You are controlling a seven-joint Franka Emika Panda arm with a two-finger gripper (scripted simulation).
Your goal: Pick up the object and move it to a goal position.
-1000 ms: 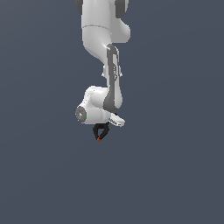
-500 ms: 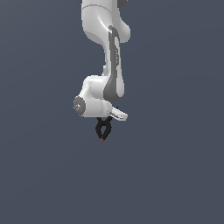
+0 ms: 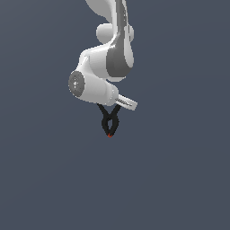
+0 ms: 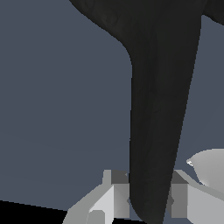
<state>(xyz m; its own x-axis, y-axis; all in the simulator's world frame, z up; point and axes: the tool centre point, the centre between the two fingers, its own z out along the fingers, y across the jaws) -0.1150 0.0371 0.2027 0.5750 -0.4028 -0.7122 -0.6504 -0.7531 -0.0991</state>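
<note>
The object point(image 3: 109, 122), a small black spring clamp, hangs in the air under the white arm's hand, its red-orange tip point(image 3: 109, 135) pointing down. My gripper point(image 3: 109, 107) is shut on one of its handles, and the hand's body hides most of the fingers in the exterior view. The wrist view shows one black handle of the object point(image 4: 157, 109) large and close, pinched between the grey fingers point(image 4: 114, 192) of my gripper point(image 4: 148, 197). No goal marker shows.
A plain grey-blue surface point(image 3: 179, 179) fills the background in both views. A white curved part point(image 4: 210, 166) shows at the edge of the wrist view; what it is cannot be told.
The arm has carried the clamp a little upward and toward the exterior view's right. The arm now looks larger and the hand has turned. The grip has not changed.
</note>
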